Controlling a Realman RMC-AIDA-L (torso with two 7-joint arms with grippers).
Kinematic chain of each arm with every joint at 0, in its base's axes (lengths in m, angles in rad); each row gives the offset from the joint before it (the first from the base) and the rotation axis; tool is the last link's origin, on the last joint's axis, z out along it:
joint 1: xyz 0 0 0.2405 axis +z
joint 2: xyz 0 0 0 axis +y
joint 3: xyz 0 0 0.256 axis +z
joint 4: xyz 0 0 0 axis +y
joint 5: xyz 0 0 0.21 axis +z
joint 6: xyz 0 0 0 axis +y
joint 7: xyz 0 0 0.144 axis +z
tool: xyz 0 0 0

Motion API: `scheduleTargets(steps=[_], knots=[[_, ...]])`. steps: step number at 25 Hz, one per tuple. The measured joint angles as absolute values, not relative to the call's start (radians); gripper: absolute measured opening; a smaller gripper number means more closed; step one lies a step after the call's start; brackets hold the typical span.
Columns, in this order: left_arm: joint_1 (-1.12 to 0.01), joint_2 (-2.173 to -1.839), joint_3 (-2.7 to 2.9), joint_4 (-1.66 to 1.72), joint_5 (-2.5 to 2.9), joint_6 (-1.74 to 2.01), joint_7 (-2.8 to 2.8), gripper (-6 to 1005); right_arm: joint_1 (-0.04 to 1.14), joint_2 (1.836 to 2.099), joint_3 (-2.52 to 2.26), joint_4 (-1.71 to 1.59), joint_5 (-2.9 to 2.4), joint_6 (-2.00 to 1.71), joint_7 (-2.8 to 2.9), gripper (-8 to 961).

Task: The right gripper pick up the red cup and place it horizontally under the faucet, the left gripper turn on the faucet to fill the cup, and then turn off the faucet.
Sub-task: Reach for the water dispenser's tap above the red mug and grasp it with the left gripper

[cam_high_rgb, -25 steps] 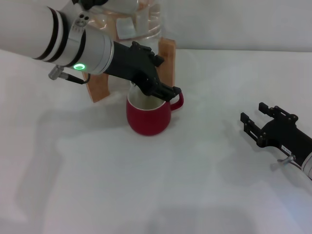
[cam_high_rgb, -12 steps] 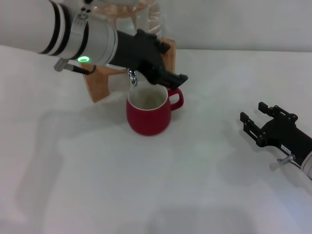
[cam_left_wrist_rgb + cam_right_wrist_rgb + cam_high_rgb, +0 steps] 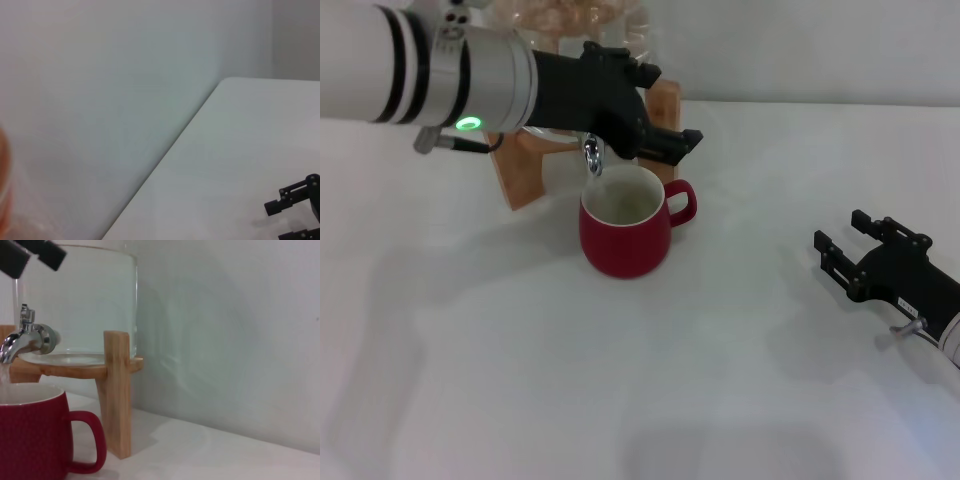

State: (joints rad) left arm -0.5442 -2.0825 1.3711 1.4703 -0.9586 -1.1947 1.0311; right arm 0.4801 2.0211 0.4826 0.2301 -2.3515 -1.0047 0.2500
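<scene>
The red cup (image 3: 623,230) stands upright on the white table, its white inside showing and its handle toward the right. The chrome faucet (image 3: 593,157) hangs just over the cup's back rim. My left gripper (image 3: 678,143) hovers above and behind the cup, to the right of the faucet, its fingers wide open and holding nothing. In the right wrist view the faucet (image 3: 24,340) sits above the cup (image 3: 32,432), with the left gripper (image 3: 31,255) higher up. My right gripper (image 3: 840,232) rests open on the table far to the right.
The clear water jar (image 3: 80,300) sits in a wooden stand (image 3: 117,400) against the back wall. The left wrist view shows the wall, the table (image 3: 235,150) and the right gripper (image 3: 275,221) far off. I cannot tell whether water is running.
My left gripper has lifted from the cup's rim and the faucet, moving up and back, so the faucet now shows. Cup and right arm have not moved.
</scene>
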Motion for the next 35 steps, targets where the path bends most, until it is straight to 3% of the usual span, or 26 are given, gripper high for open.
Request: scheduleTargets(steps=[14,35], knots=[[-0.385,-2.085,1.428,1.605,-0.963,-1.175,0.978,876,0.486,2.020,0.482,0.230,-2.352,-1.005,0.250,539],[-0.365,-2.084,1.436,1.571,-0.957,-1.161,0.973,877,0.483,2.020,0.480,0.230,-2.353,-1.006,0.250,539]])
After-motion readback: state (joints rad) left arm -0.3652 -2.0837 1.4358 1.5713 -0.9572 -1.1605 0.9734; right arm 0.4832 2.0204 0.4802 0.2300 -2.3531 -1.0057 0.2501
